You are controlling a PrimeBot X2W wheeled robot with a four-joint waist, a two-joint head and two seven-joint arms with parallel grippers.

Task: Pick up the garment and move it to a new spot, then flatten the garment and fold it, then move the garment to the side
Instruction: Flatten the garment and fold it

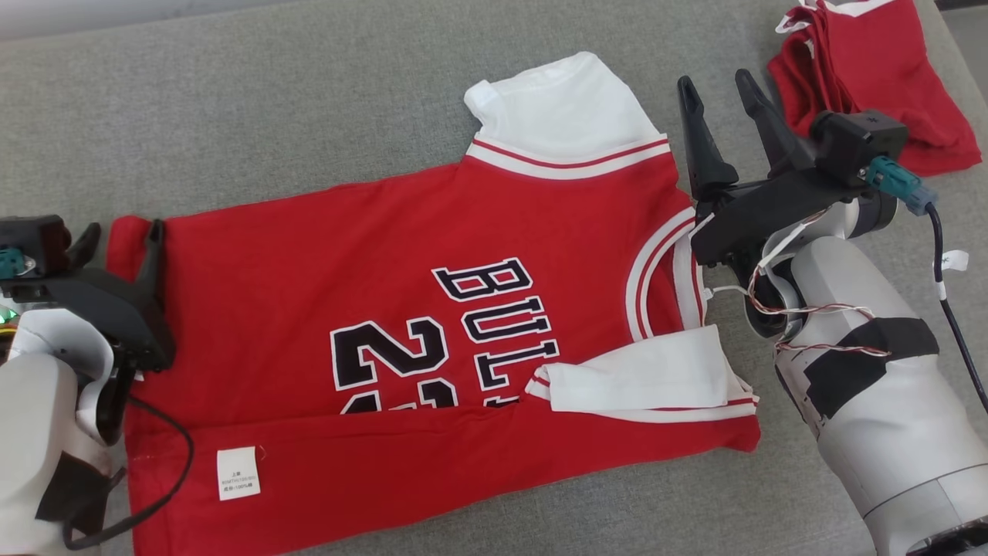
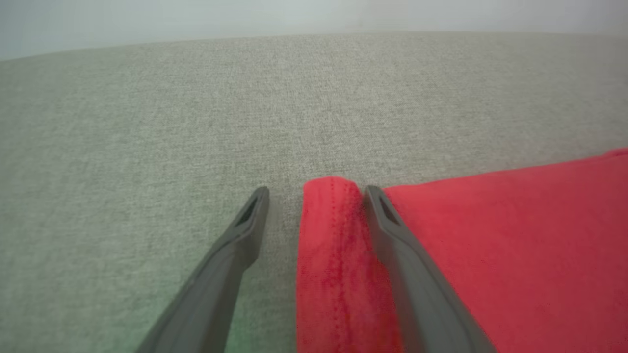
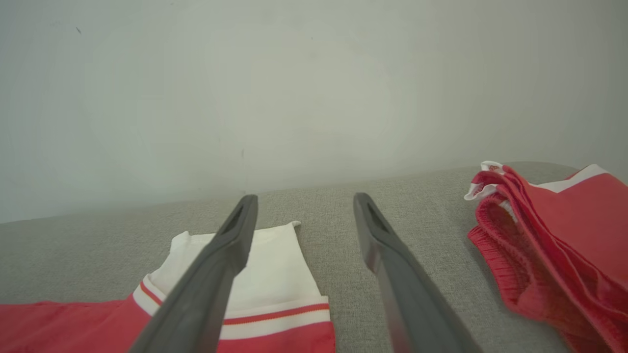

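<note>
The garment (image 1: 432, 309) is a red jersey with white sleeves and dark lettering, lying spread on the grey cushion with its near long edge folded over toward the middle. My left gripper (image 1: 120, 239) stands open at the jersey's hem end. In the left wrist view the hem corner (image 2: 333, 245) lies between the fingers of the left gripper (image 2: 316, 193). My right gripper (image 1: 714, 89) is open above the collar end, beside the far white sleeve (image 1: 563, 108). The right wrist view has that sleeve (image 3: 274, 274) below the right gripper (image 3: 304, 201).
A second red garment (image 1: 872, 69) lies crumpled at the far right corner of the grey cushion (image 1: 231, 116), and it sits to the right in the right wrist view (image 3: 554, 245). A pale wall (image 3: 294, 98) stands behind the cushion's far edge.
</note>
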